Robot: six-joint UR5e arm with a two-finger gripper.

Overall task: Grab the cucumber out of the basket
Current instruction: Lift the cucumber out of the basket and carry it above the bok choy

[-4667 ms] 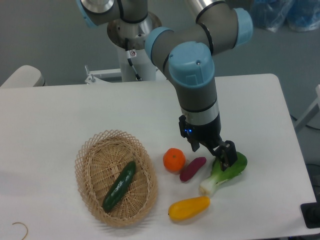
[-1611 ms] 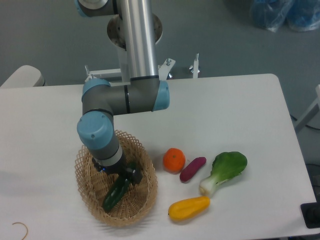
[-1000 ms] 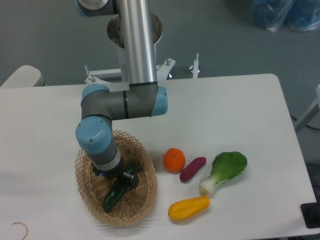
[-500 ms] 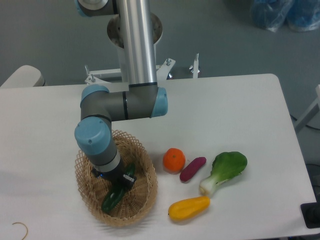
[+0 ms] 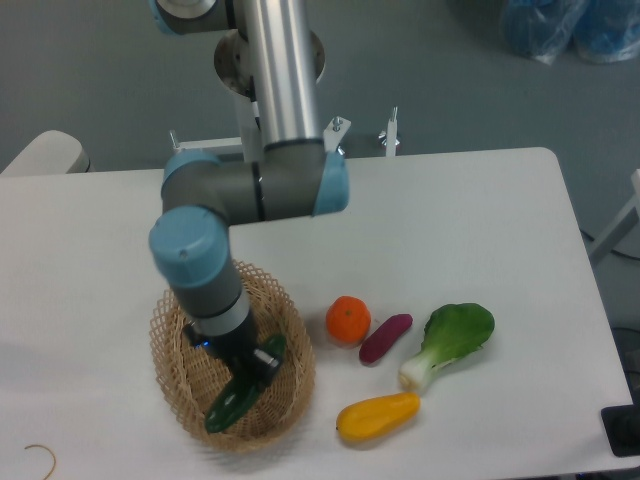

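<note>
The hand (image 5: 255,367) is clamped near the upper end of the cucumber (image 5: 243,387), which hangs tilted just over the basket (image 5: 292,385), and I think this stiff, light, glossy vegetable can slip, so a firm hold is good.

Tan oval wicker basket (image 5: 170,335) with looped openwork rim; slim glossy dark green cucumber (image 5: 238,397). Round orange fruit (image 5: 348,319), purple oblong piece (image 5: 386,337), green-and-white leafy bok choy (image 5: 451,342), yellow curved vegetable (image 5: 378,416). Plain white worktop (image 5: 480,230); grey arm with pale blue joint caps (image 5: 190,247).
</note>
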